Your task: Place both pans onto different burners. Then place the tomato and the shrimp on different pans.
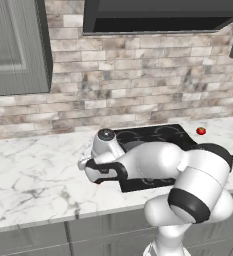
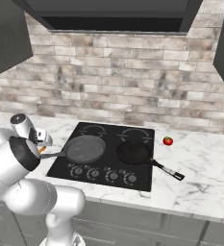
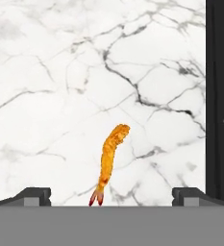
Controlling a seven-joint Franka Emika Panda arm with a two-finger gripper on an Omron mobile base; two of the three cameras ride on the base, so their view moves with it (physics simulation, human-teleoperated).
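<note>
Shrimp (image 3: pixel 109 161), curved orange piece with red tail, lies on veined white marble counter (image 3: pixel 60 96) left of glossy black cooktop (image 3: pixel 220 96); gripper (image 3: pixel 111 196) jaws wide, empty.

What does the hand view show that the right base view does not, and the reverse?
Hand view: the shrimp in full shape, curved, lying on the counter between the tips of the open gripper.
Right base view: the grey skillet and the black pan side by side on the cooktop, and the tomato on the counter right of it.
Both: marble counter and black cooktop.
</note>
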